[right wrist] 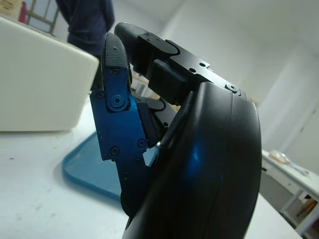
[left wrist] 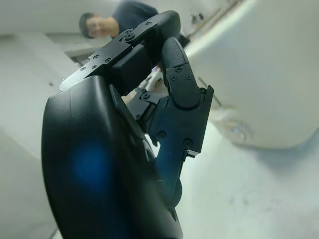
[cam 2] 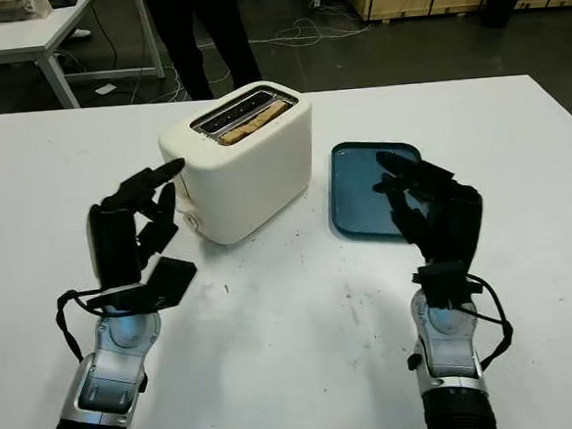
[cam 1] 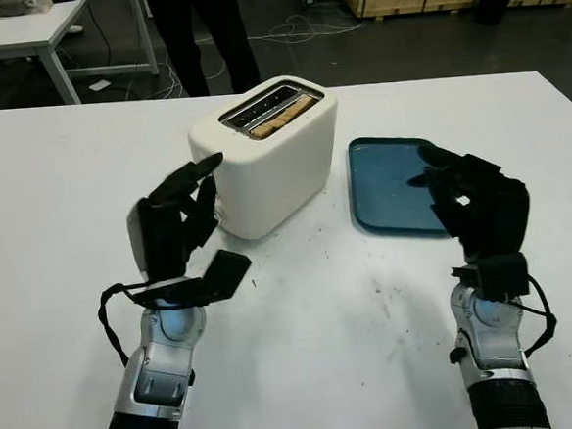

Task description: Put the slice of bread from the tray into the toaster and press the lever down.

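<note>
Already loaded: the slice of bread [cam 1: 281, 116] stands in the white toaster's [cam 1: 268, 162] slot, its tan top edge showing.
The left hand [cam 1: 178, 217], open and empty, hovers beside the toaster's near end; a poorly aimed push could shove the toaster instead of lowering the lever. The right hand [cam 1: 477, 206], open, hangs over the blue tray [cam 1: 382, 183].
</note>
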